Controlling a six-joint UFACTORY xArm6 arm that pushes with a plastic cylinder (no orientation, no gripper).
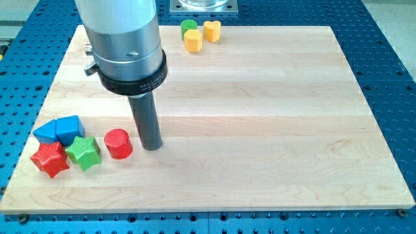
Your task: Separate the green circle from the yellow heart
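The green circle (188, 26) sits at the board's top edge, just apart from the yellow heart (212, 30) on its right and touching a yellow hexagon (193, 40) just below it. My tip (151, 147) rests on the board at the lower left, far from that group. It stands right beside a red cylinder (118, 143), on that block's right.
A blue block (69, 129) and a second blue block (45, 132) lie at the lower left, with a red star (50, 158) and a green star (83, 152) below them. The wooden board (260, 117) lies on a blue perforated table.
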